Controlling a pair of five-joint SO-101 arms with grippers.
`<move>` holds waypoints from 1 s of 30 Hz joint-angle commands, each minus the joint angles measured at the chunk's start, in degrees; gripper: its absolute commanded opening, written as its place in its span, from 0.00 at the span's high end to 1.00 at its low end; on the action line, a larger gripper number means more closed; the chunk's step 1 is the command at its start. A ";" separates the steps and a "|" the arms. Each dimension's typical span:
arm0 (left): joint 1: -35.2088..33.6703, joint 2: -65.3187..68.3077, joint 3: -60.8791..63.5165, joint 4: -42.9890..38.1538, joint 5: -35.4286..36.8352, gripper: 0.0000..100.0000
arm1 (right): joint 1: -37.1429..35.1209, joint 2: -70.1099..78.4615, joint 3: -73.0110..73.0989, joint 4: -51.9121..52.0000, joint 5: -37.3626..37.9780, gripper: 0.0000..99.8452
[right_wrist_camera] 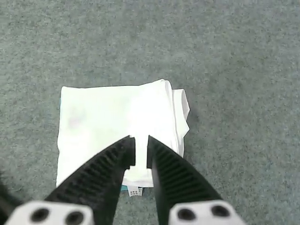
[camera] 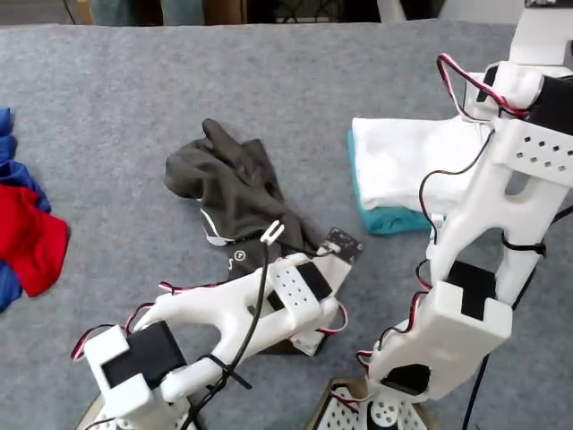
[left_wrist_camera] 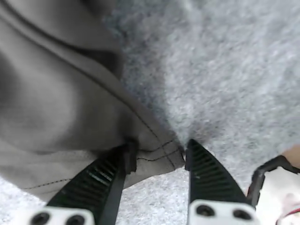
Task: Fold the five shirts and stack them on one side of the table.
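Observation:
A crumpled dark grey shirt (camera: 228,184) lies at the table's middle. My left arm (camera: 269,305) comes in from the near edge and ends over the shirt's near hem. In the left wrist view my left gripper (left_wrist_camera: 159,147) is open, with a stitched corner of the dark shirt (left_wrist_camera: 61,93) lying between its fingers. A folded white shirt (camera: 403,161) rests on a folded teal shirt (camera: 389,219) at the right. My right gripper (right_wrist_camera: 140,139) hangs above the white shirt (right_wrist_camera: 112,117), shut with nothing in it.
A red shirt (camera: 27,237) and a blue shirt (camera: 9,166) lie bunched at the table's left edge. Grey felt (camera: 116,98) covers the table, bare at the back and between the piles. The right arm (camera: 501,179) stands tall over the right side.

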 commanded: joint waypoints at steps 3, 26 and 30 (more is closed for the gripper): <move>0.04 0.62 -0.75 -0.44 -0.18 0.89 | -1.05 -2.51 -0.04 -1.05 0.35 0.94; -19.82 -5.01 -30.37 32.88 -18.99 0.97 | -1.05 -2.51 0.04 -0.97 0.35 0.94; -33.80 -18.11 -36.62 37.71 -27.43 0.97 | -2.20 -2.42 0.13 -0.88 0.35 0.94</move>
